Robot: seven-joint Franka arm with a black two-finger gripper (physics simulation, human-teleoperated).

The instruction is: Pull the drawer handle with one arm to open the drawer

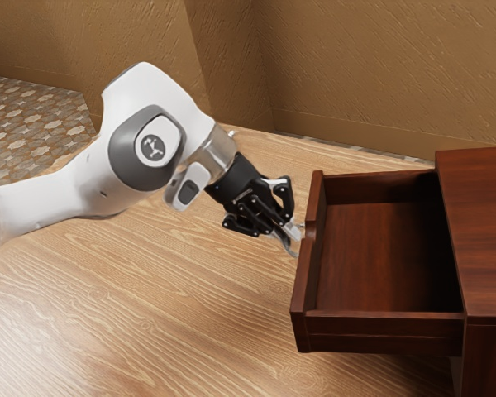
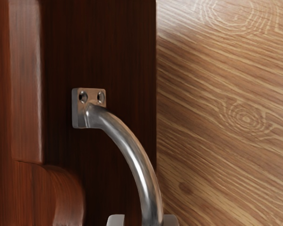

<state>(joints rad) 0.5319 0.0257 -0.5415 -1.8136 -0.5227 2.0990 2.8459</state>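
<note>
Out of the dark red-brown wooden cabinet [image 1: 479, 215], its matching drawer [image 1: 380, 265] stands well open. The black two-finger gripper [image 1: 291, 234] sits at the curved brushed-metal handle [image 2: 132, 150]; whether its jaws hold it cannot be told. Any further pull should run straight along the drawer's travel, without twisting.

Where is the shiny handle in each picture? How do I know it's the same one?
Exterior view: the handle is a small silver bit near the middle, on the drawer front that faces the arm.
Wrist view: the handle is a curved silver bar, seen close up and screwed to dark wood, with pale floor beside it.
Shared landmark: the dark drawer front behind the handle.
</note>
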